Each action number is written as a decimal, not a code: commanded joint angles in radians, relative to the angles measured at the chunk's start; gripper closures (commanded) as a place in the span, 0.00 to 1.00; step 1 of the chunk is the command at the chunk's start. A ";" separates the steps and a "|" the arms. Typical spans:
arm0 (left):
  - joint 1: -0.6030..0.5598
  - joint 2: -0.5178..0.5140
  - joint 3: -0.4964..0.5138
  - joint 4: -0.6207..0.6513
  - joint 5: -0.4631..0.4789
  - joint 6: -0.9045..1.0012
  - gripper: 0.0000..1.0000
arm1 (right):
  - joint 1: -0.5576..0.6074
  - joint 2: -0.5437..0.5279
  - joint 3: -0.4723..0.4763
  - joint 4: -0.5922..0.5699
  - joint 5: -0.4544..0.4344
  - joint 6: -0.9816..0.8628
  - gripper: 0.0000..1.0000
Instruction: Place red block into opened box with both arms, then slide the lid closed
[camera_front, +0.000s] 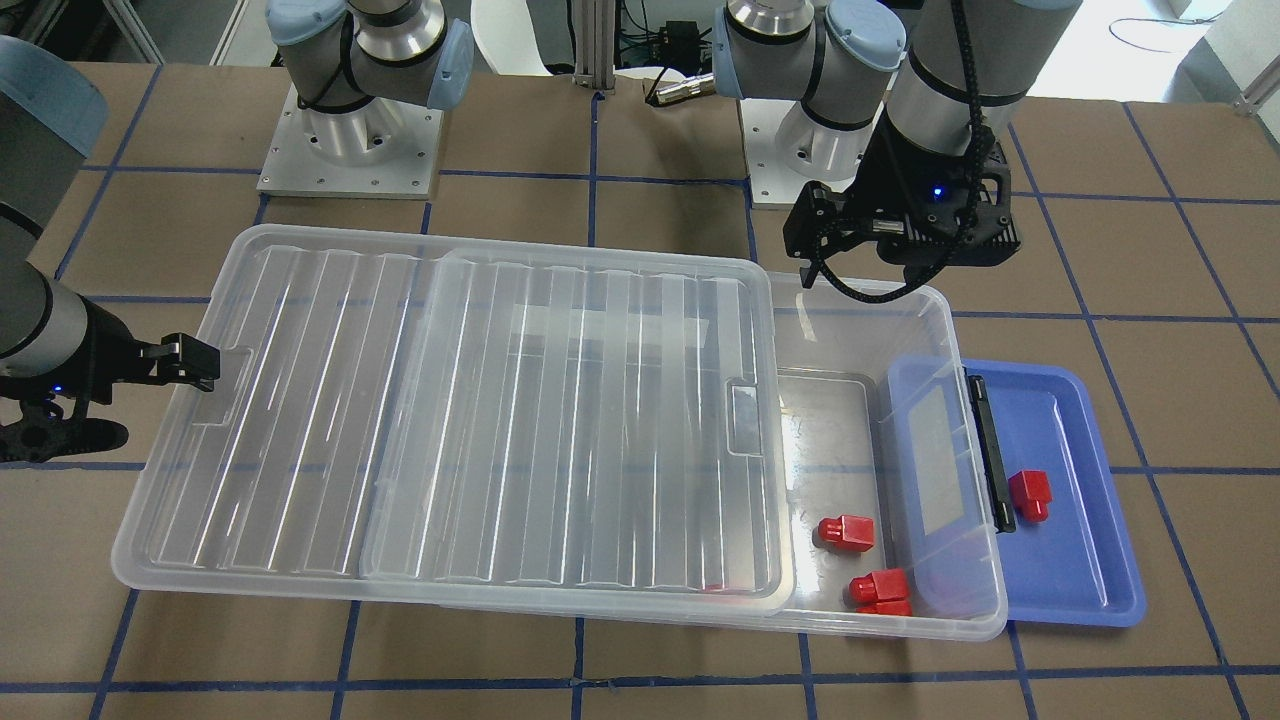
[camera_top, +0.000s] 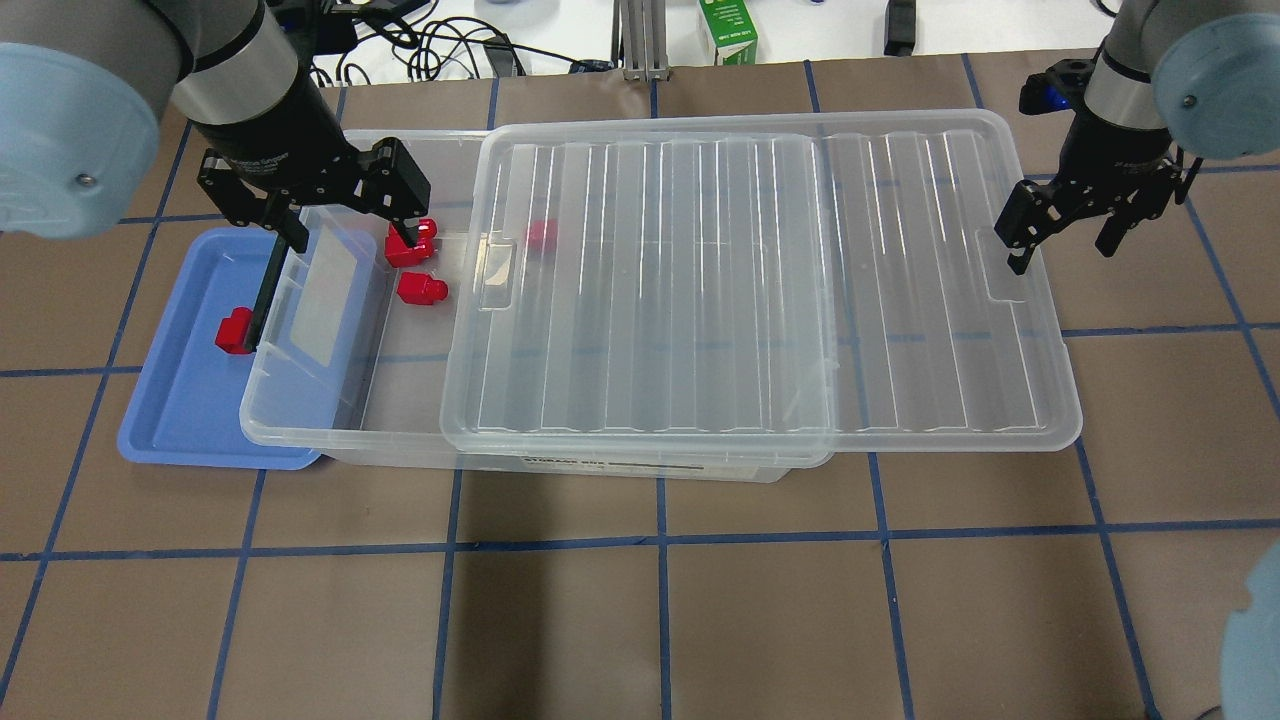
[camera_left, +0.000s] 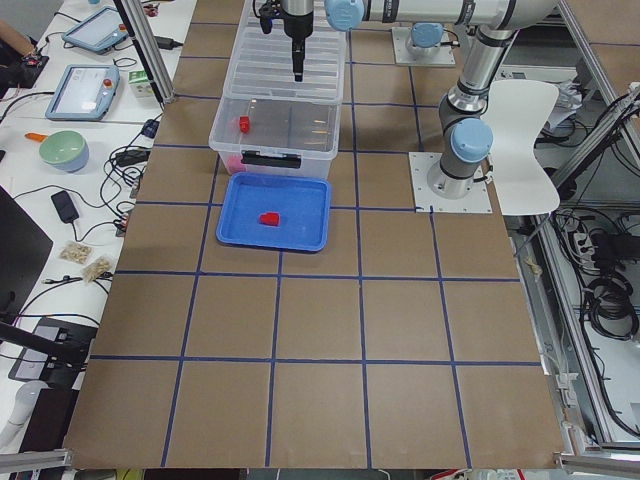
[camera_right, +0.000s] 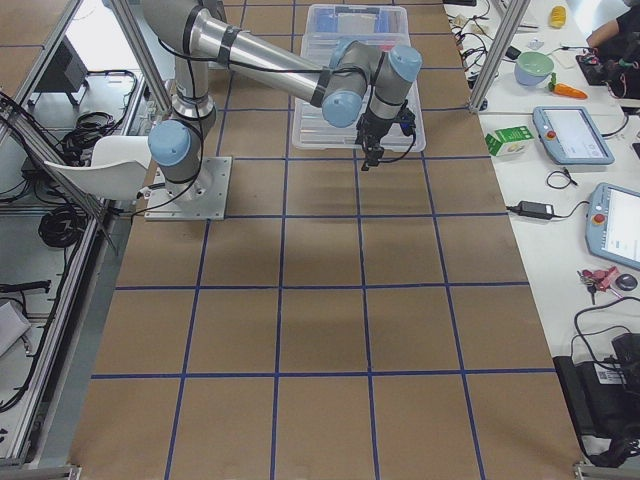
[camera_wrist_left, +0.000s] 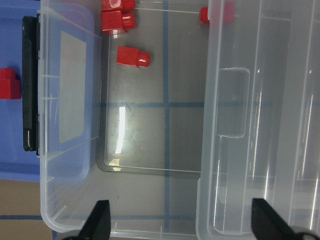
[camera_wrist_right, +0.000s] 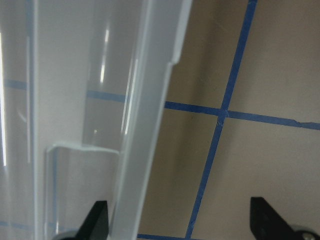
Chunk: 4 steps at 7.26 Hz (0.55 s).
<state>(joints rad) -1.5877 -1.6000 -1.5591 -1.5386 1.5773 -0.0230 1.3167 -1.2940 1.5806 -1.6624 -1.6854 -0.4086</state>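
One red block (camera_top: 236, 331) lies on the blue tray (camera_top: 170, 420), just left of the black bar (camera_top: 268, 300) at the left end of the box (camera_top: 380, 452). Two more red blocks (camera_top: 422, 289) lie on the box's uncovered floor toward the far side, and a fourth red block (camera_top: 541, 235) shows through the lid (camera_top: 750, 290). The lid rests on the box, shifted right so that it overhangs the right end and leaves the left end open. The left gripper (camera_top: 345, 222) hangs over that opening near the far wall, jaws spread wide and empty. The right gripper (camera_top: 1062, 240), jaws apart, straddles the lid's right rim beside its recess (camera_top: 1000, 280). Everything sits on a brown table (camera_top: 560, 640) gridded with blue tape (camera_top: 560, 545). A white side bench (camera_left: 25, 110) holds tablets (camera_left: 88, 90), a green bowl (camera_left: 63, 150) and cables.
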 joint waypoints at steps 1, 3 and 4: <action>0.000 0.000 0.001 0.000 0.000 0.000 0.00 | -0.002 0.001 -0.001 -0.003 -0.004 -0.018 0.00; 0.000 0.002 0.001 0.000 0.000 0.000 0.00 | -0.002 0.001 -0.001 -0.005 -0.022 -0.021 0.00; 0.000 0.003 0.001 0.000 0.003 0.002 0.00 | -0.002 0.002 -0.001 -0.005 -0.031 -0.027 0.00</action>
<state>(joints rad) -1.5877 -1.5984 -1.5585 -1.5386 1.5776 -0.0227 1.3147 -1.2927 1.5800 -1.6671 -1.7036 -0.4302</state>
